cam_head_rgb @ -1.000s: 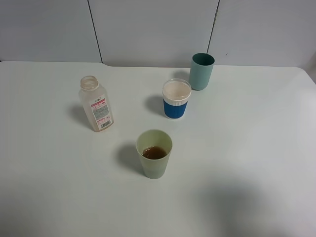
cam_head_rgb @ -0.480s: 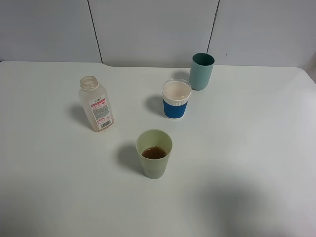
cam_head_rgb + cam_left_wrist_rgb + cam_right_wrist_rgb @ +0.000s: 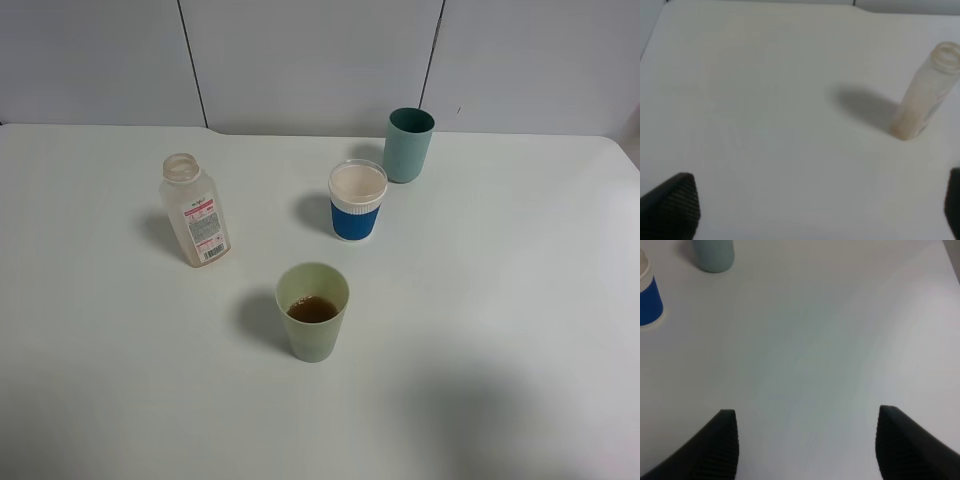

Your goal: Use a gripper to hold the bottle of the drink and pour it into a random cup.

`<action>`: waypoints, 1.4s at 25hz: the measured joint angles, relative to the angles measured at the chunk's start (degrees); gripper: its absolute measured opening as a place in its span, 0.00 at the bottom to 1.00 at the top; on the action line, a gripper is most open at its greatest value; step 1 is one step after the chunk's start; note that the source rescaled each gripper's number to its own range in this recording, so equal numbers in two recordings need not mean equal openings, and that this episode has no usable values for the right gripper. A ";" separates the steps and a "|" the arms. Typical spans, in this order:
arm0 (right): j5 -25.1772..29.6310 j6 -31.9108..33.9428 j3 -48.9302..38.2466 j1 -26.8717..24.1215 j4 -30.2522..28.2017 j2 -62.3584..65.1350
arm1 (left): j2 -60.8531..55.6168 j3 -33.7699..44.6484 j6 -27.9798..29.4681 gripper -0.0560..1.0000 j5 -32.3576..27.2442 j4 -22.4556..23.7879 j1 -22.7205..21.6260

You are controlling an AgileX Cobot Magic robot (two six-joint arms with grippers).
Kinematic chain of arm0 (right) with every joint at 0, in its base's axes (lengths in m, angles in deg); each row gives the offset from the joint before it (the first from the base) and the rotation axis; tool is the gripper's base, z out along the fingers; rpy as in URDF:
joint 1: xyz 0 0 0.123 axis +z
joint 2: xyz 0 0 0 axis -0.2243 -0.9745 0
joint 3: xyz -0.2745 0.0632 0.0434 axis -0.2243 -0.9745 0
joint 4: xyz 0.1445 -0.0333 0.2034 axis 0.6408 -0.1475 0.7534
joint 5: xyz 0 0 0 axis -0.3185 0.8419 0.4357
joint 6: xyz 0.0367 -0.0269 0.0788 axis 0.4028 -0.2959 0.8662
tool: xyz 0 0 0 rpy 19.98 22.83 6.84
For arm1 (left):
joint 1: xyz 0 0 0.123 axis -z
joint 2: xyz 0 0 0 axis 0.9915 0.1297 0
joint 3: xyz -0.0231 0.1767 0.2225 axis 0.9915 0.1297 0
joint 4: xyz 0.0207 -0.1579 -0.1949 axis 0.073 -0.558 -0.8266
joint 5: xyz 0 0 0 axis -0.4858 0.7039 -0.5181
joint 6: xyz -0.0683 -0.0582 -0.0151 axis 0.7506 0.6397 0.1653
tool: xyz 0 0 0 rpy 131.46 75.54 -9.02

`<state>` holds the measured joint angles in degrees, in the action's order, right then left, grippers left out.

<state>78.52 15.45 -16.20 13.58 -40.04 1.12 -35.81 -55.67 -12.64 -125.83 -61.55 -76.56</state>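
The clear bottle (image 3: 196, 212) stands uncapped and upright on the left of the white table (image 3: 500, 300), with some drink in its lower part, its red-and-white label facing front; the left wrist view also catches the bottle (image 3: 926, 95). The pale yellow-green cup (image 3: 312, 311) stands near the table's middle front with brown drink (image 3: 312, 309) in its bottom. No arm shows in the exterior high view. My left gripper (image 3: 815, 210) is open, its fingertips (image 3: 675, 200) wide apart, well short of the bottle. My right gripper (image 3: 807, 445) is open above bare table.
A blue-and-white paper cup (image 3: 357, 200) stands behind the yellow-green cup, and a taller teal cup (image 3: 408, 145) behind that, near the table's far edge. In the right wrist view the paper cup (image 3: 649, 297) and teal cup (image 3: 714, 254) sit far from the gripper.
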 joint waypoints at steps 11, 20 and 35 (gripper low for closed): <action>0.00 0.00 0.00 0.00 0.00 0.00 | -7.95 9.01 -0.65 1.00 0.28 -0.05 0.00; 0.00 0.00 0.00 0.00 0.00 0.00 | -8.02 9.39 -1.31 1.00 1.01 -0.11 0.00; 0.00 0.00 0.00 0.00 0.00 0.00 | -8.02 9.39 -1.19 1.00 1.01 0.08 -5.30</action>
<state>78.52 15.45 -16.20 13.58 -40.04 1.12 -43.83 -46.28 -13.83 -124.82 -61.47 -81.86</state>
